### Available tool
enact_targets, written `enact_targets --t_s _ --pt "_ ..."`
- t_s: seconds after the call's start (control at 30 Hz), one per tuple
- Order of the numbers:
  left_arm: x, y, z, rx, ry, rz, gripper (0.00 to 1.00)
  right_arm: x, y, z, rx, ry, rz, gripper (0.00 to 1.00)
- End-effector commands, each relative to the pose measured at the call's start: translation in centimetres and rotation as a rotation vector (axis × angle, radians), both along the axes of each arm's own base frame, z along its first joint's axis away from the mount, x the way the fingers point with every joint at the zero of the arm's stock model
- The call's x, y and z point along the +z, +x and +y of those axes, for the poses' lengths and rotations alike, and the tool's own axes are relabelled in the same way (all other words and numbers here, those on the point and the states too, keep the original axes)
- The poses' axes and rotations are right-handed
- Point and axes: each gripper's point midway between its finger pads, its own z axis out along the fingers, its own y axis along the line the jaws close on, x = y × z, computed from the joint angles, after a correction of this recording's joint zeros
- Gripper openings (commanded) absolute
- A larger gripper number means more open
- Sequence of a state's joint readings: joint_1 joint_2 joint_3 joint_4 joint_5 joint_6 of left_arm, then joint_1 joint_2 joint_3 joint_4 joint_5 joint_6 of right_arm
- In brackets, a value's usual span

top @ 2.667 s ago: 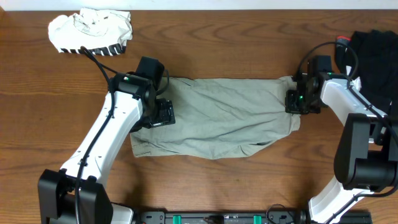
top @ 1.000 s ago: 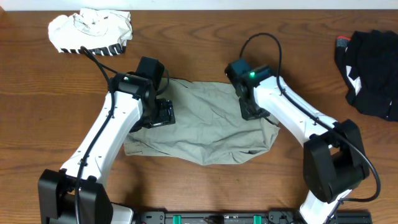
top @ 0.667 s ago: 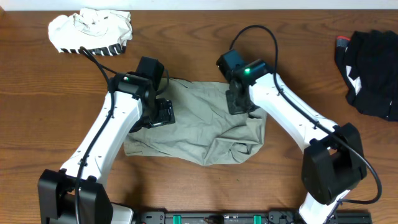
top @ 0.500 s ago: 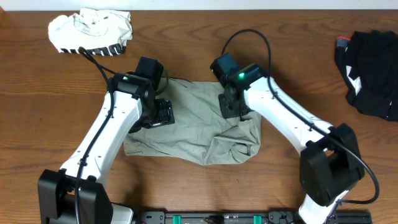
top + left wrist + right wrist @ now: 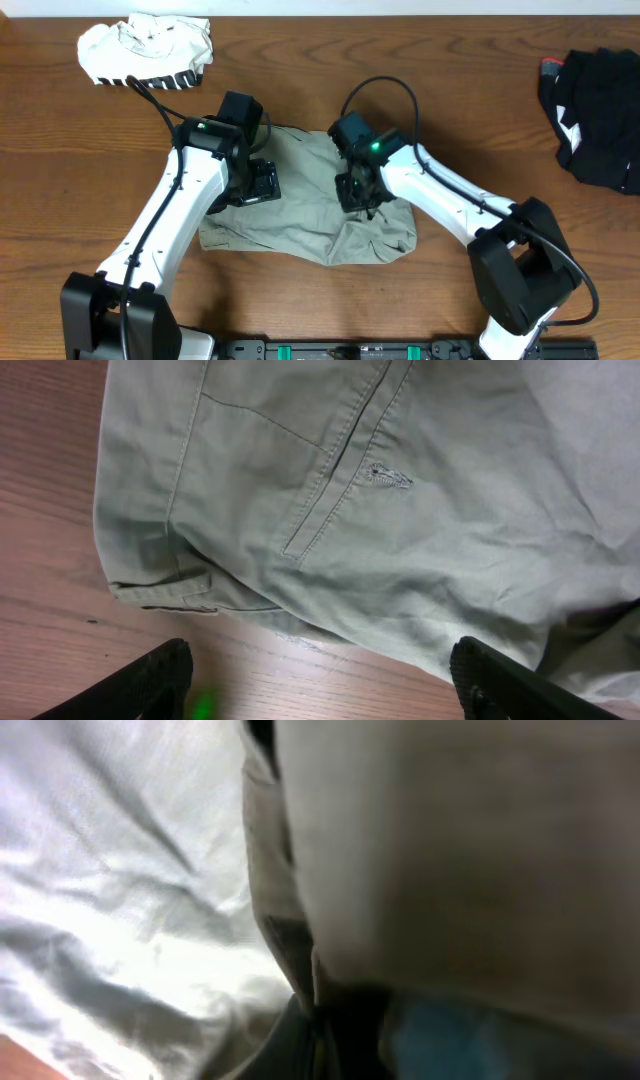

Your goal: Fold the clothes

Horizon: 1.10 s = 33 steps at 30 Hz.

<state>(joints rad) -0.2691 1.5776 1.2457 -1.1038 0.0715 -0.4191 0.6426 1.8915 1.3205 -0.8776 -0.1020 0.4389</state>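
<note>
A: So, starting at the jaws, what does each one have?

B: The left gripper (image 5: 335,685) has nothing. Its jaws are spread wide, with one black fingertip (image 5: 150,682) at each lower corner of the wrist view and only cloth and wood below. It hangs over the left end of the shorts (image 5: 300,205), near a pocket seam (image 5: 330,490). My guess is that it waits there to steady that end.

A: And the other one?

B: The right gripper (image 5: 358,192) is low over the middle of the shorts. The right end of the shorts is doubled over toward the left there, and the cloth bunches toward the table's front edge. That looks like a fold being laid in half. Its jaws are clamped on the cloth, though they show only faintly.

A: Why only faintly?

B: The right wrist view is blurred, with cloth right up against the lens, but dark fingertip shapes come together at its bottom centre. From overhead, the gripper's own body covers its jaws.

A: Where are the shorts on the table (image 5: 80,200)?

B: About midway between the left and right edges. A white striped garment (image 5: 145,50) lies crumpled at the far left corner. A black garment (image 5: 600,100) lies at the right edge and is cut off by the picture.

A: Is anything else hidden?

B: The left arm covers the far left corner of the shorts, and I can't judge how neatly the layers line up.
</note>
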Motion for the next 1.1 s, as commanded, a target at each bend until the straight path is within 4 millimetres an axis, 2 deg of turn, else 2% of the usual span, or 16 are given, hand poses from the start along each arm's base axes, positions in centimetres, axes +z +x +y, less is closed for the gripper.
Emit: enact_targets --t_s 0.0,0.03,0.13,0.2,0.23,0.3,0.37,0.47,0.5,0.57,0.63,0.7,0.8,0.93,1.07 --pt "0.0 -0.1 0.3 0.011 0.007 0.007 0.85 -0.2 -0.5 0.9 -0.005 0.031 0.022 0.15" --pt "0.1 -0.1 0.3 0.011 0.007 0.009 0.85 -0.1 -0.3 1.0 -0.009 0.032 0.015 0.23" --pt "0.0 -0.2 0.3 0.011 0.008 0.013 0.85 0.9 0.4 1.2 -0.012 0.040 -0.014 0.34" --pt "0.0 -0.2 0.3 0.010 0.009 0.013 0.85 2.3 1.0 1.5 -0.013 0.053 -0.041 0.42" --pt "0.1 -0.2 0.3 0.010 0.009 0.012 0.85 3.8 1.4 1.7 -0.014 0.067 -0.066 0.44" --pt "0.1 -0.2 0.3 0.010 0.009 0.012 0.85 5.8 1.9 1.8 -0.018 0.082 -0.093 0.44" --pt "0.0 -0.2 0.3 0.010 0.009 0.013 0.85 8.8 2.5 1.5 -0.022 0.098 -0.143 0.45" --pt "0.0 -0.2 0.3 0.007 0.009 0.013 0.85 12.8 3.4 0.1 -0.051 0.103 -0.228 0.46" --pt "0.0 -0.2 0.3 0.007 0.009 0.013 0.85 14.5 3.8 -1.0 -0.076 0.099 -0.269 0.47" --pt "0.0 -0.2 0.3 0.007 0.009 0.013 0.85 16.4 4.4 -3.1 -0.123 0.082 -0.319 0.47" --pt "0.0 -0.2 0.3 0.007 0.009 0.013 0.85 17.3 4.9 -5.7 -0.180 0.056 -0.347 0.36" --pt "0.1 -0.2 0.3 0.007 0.008 0.012 0.85 17.0 5.1 -7.1 -0.188 0.046 -0.332 0.22" --pt "0.1 -0.1 0.3 0.007 0.007 0.009 0.85 14.4 4.4 -7.8 -0.192 0.063 -0.248 0.04" --pt "0.0 -0.2 0.3 0.007 0.009 0.014 0.85 9.7 3.2 -7.9 -0.207 0.060 -0.164 0.01" --pt "0.0 -0.3 0.3 0.007 0.010 0.017 0.85 5.8 1.4 -5.2 -0.168 0.209 -0.078 0.01"
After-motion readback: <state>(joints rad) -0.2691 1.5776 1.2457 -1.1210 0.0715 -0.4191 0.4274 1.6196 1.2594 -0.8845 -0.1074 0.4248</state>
